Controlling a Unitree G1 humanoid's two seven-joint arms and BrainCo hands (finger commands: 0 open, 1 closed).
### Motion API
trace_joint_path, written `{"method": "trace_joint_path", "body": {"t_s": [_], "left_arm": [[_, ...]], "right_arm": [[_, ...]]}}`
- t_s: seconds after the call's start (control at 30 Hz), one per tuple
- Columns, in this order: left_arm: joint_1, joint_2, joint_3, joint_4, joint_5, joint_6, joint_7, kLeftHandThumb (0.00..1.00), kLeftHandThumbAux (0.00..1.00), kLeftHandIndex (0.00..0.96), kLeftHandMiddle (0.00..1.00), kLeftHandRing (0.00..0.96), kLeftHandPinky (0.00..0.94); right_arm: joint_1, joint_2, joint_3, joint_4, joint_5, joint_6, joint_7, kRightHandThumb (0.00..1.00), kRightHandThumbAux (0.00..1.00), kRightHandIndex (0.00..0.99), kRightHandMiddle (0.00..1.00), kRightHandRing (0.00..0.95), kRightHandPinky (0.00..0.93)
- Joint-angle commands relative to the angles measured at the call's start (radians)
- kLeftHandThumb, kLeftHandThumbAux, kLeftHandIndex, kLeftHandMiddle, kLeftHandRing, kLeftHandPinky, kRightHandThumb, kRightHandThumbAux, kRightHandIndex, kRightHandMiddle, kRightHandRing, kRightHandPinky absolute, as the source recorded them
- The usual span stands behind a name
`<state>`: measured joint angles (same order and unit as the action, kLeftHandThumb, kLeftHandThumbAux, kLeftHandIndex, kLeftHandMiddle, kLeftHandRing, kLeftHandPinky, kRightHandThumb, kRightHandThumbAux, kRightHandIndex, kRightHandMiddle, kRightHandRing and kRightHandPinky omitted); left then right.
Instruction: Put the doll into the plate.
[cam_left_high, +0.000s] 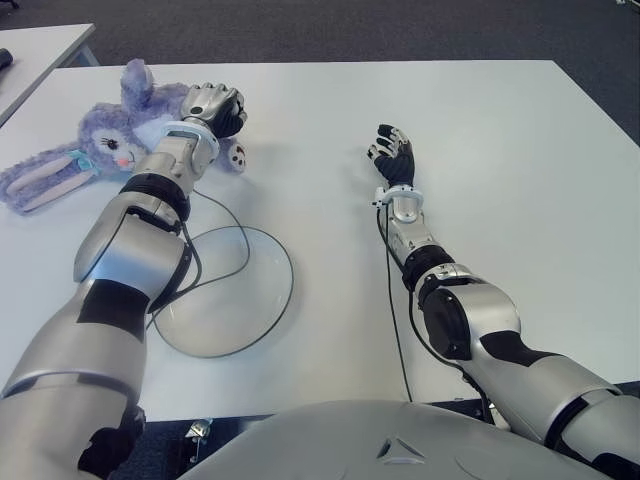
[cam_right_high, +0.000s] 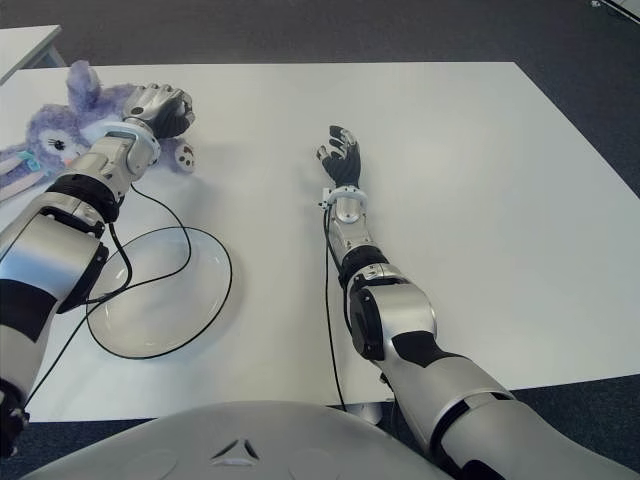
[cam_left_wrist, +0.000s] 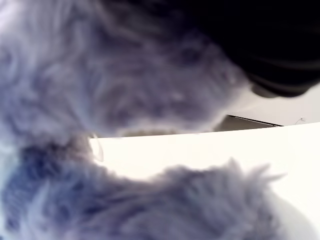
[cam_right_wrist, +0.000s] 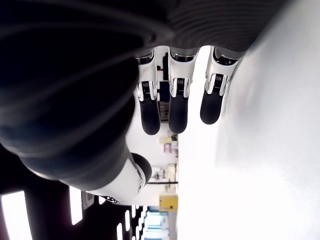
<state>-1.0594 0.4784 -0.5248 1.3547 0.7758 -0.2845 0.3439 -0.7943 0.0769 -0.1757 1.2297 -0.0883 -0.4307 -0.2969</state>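
A purple plush bunny doll (cam_left_high: 95, 150) with long ears lies at the table's far left. My left hand (cam_left_high: 218, 108) is on the doll's body, fingers curled down into it; the left wrist view is filled with the doll's fur (cam_left_wrist: 100, 75) pressed close. A clear glass plate (cam_left_high: 285, 290) sits nearer to me, just right of my left forearm, with nothing in it. My right hand (cam_left_high: 392, 152) shows at the middle of the table, palm facing left, fingers (cam_right_wrist: 177, 107) relaxed and holding nothing.
The white table (cam_left_high: 480, 150) stretches bare to the right. A black cable (cam_left_high: 240, 235) from my left arm loops over the plate's far rim. The corner of a second table (cam_left_high: 40, 50) shows at the far left. A dark floor lies beyond the far edge.
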Motion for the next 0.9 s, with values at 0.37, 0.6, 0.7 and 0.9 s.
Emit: {"method": "trace_joint_path", "body": {"t_s": [0.37,0.6,0.7,0.9], "left_arm": [[0.025,0.0,0.002,0.011,-0.003,0.02,0.038,0.832,0.694,0.772,0.809,0.784,0.695],[0.01,0.011,-0.001,0.004,-0.001,0.012,0.045,0.844,0.696,0.779,0.815,0.79,0.71],[0.005,0.011,-0.001,0.0,-0.001,0.013,0.052,0.84,0.695,0.778,0.813,0.789,0.699],[-0.005,0.01,-0.01,-0.003,0.008,0.01,0.059,0.8,0.696,0.764,0.809,0.787,0.716]], "right_arm": [[0.203,0.169,-0.032,0.134,0.039,0.125,0.001,0.569,0.906,0.211,0.206,0.179,0.182],[0.202,0.173,-0.04,0.134,0.046,0.125,0.005,0.579,0.901,0.209,0.204,0.176,0.179],[0.202,0.173,-0.038,0.134,0.043,0.125,0.002,0.579,0.899,0.211,0.2,0.172,0.176],[0.201,0.174,-0.032,0.134,0.036,0.126,-0.008,0.577,0.897,0.219,0.203,0.172,0.178]]}}
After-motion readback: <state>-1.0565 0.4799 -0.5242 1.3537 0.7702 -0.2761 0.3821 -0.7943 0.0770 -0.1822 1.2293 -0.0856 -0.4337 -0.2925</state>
